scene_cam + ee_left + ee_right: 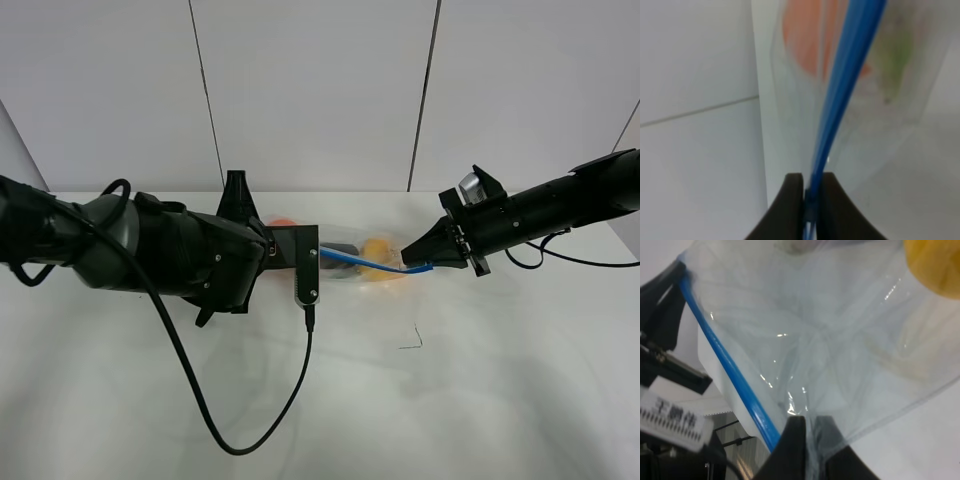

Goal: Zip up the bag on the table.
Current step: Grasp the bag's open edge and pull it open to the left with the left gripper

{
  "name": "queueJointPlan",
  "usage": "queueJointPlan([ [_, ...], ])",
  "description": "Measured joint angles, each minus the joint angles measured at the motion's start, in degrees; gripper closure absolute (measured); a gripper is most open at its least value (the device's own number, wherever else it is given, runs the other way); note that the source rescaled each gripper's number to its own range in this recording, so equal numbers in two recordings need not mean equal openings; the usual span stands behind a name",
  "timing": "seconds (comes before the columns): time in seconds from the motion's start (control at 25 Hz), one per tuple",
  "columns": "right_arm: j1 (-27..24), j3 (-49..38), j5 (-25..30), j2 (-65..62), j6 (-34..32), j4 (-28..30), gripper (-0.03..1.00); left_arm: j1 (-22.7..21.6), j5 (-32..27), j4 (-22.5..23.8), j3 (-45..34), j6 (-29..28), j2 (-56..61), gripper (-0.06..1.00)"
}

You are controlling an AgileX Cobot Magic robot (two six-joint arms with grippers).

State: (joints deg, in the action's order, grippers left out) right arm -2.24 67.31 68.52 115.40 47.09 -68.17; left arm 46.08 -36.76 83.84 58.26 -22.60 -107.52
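- The left gripper [318, 256] sits left of centre over the desk [450, 400], its jaws pressed together on the left end of the blue zipper strip [365, 263]. The left wrist view shows the strip [840, 100] running straight out from between the dark fingertips [792, 200].
- An orange fruit [283, 221] shows just beyond this arm, on the far side. In the left wrist view it is an orange blur [805, 40] behind the plastic, next to something greenish [900, 55].
- The bag [352, 272] is stretched between the two grippers at mid-desk, toward the far edge, with the strip sagging slightly. Whether its underside rests on the desk cannot be told.
- A yellow fruit [378, 250] lies inside the bag close to the strip, right of the middle.
- The right gripper [412, 266] is also shut. In the right wrist view its jaws pinch the clear film at the bag's corner, and the blue strip [725, 365] enters just beside one of its fingers [795, 440].
- Risk, left end: a pinch this narrow could probably let the strip slip out if the arms pull apart harder, and the bag with its fruit would drop.
- Risk, middle: the weight of the fruit may bow the strip. If a gripper slides along it, the two tracks could ride past each other and leave a gap unsealed.
- Risk, right end: if this hold is mostly on thin film, not on the strip itself, a hard tug might crumple or tear the plastic.
- How much of the zipper is already sealed cannot be judged from these views.
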Motion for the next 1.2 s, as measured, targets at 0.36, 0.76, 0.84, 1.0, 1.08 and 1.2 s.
queueJointPlan([
  [0.36, 0.0, 0.0, 0.1, 0.0, 0.0, 0.0, 0.97, -6.6, -0.1, 0.0, -0.1, 0.0, 0.0, 0.94],
  [0.76, 0.5, 0.1, 0.2, 0.0, 0.0, -1.6, 0.97, -10.6, 2.7, -0.1, -0.1, 0.2, 0.0, 0.94],
  [0.84, 0.5, 0.1, 0.2, 0.0, 0.0, -1.6, 0.97, -10.6, 2.7, -0.1, -0.1, 0.2, 0.0, 0.94],
  [1.0, 0.5, 0.1, 0.2, 0.0, 0.0, -1.6, 0.97, -10.8, 3.0, -0.1, -0.1, 0.2, 0.0, 0.94],
  [1.08, 0.5, 0.1, 0.1, 0.0, 0.1, -0.8, 0.97, -10.9, 1.6, -0.2, -0.1, 0.2, 0.0, 0.87],
  [1.2, 0.0, 0.1, 0.1, 0.0, 0.2, 1.7, 0.97, -12.4, -2.2, -1.8, -0.2, 0.2, 0.1, 0.60],
])
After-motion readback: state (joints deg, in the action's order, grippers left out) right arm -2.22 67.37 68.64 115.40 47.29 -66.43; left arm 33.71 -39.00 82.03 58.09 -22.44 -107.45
